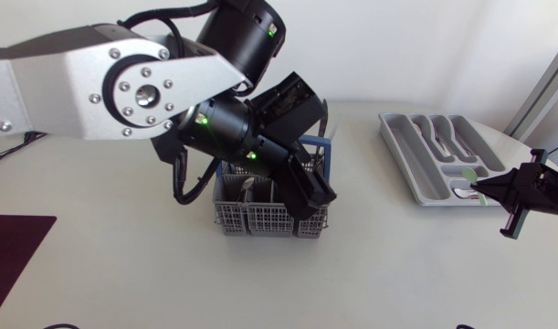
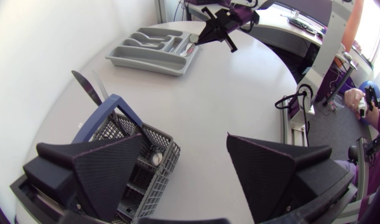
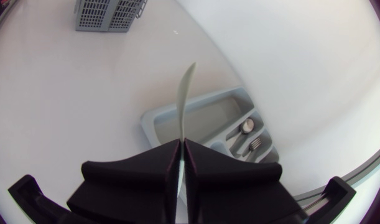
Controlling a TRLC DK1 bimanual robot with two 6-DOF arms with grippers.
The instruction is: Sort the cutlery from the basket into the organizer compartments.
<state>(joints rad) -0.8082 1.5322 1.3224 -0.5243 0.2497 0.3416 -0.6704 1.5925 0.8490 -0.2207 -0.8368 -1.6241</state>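
At the right side of the white round worktop point(image 1: 379, 265), the right pincer point(image 3: 181, 146) is hovering just off the near end of the light grey plastic organizer tray point(image 1: 415, 164), its two black wedge fingers pressing together on the handle of a pale green, slender plastic utensil point(image 3: 184, 93). The utensil is pointing ahead of the fingers, its tip reaching over the tray's end compartment. In the tray's narrower compartments a silver metal spoon point(image 3: 246, 127) and a silver metal fork point(image 3: 255, 144) are lying side by side. Toward the middle of the worktop, the left arm is bending down over the grey slotted plastic cutlery basket point(image 1: 247, 217), which is carrying a blue handle point(image 2: 115, 107). The left pincer point(image 2: 185, 149) is hanging wide open and gripping nothing, one finger sitting above the basket's corner and the other over bare worktop beside it. A silver metal knife point(image 2: 85, 88) is standing upright in the basket, its blade sticking up past the blue handle. The basket and the tray are sitting well apart.
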